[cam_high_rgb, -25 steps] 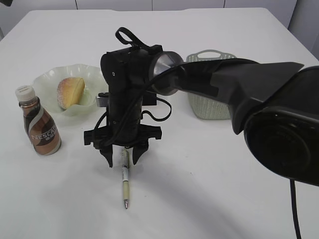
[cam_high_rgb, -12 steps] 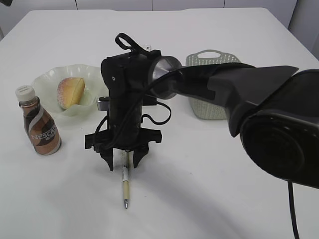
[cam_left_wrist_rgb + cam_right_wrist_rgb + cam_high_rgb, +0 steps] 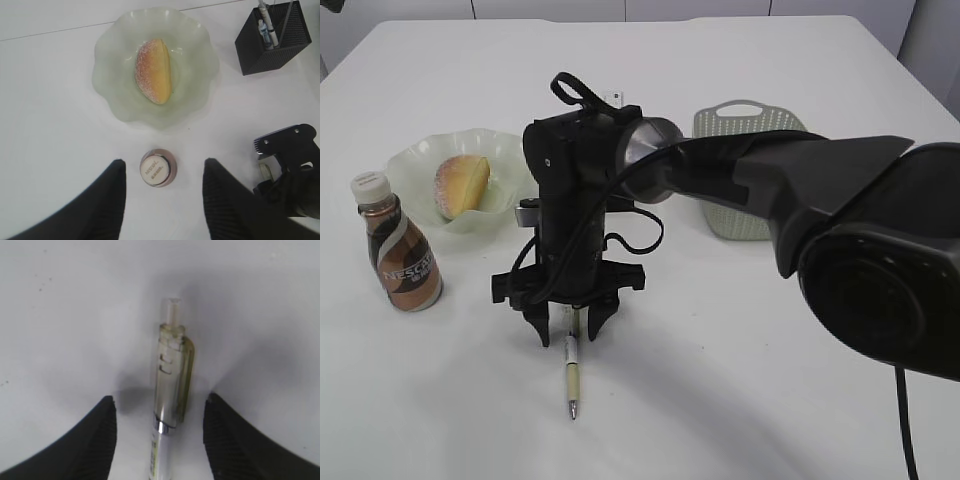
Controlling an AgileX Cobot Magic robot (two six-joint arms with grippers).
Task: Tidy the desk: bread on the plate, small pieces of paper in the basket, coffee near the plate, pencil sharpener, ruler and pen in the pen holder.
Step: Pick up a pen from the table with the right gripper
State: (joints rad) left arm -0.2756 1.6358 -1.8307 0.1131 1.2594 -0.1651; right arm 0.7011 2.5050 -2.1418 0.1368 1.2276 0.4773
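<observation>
The pen (image 3: 571, 375) lies on the desk (image 3: 740, 380), its clip end between the fingers of my open right gripper (image 3: 568, 328). In the right wrist view the pen (image 3: 170, 385) runs up the middle of that gripper (image 3: 160, 440), clear of both fingertips (image 3: 97, 437). The bread (image 3: 460, 185) rests on the plate (image 3: 415, 160), and the coffee (image 3: 400, 258) stands in front of it. My left gripper (image 3: 162, 200) hangs open high above the coffee cap (image 3: 157, 170). The pen holder (image 3: 272, 42) holds slim items. Paper pieces, sharpener and ruler are not recognisable.
The basket (image 3: 738, 218) stands at the back right, partly behind my right arm (image 3: 800, 170). In the exterior view that arm hides the pen holder. The left wrist view catches the right gripper's body (image 3: 292, 170) at its lower right.
The right gripper has sunk a little lower over the pen's clip end. Nothing else has moved.
</observation>
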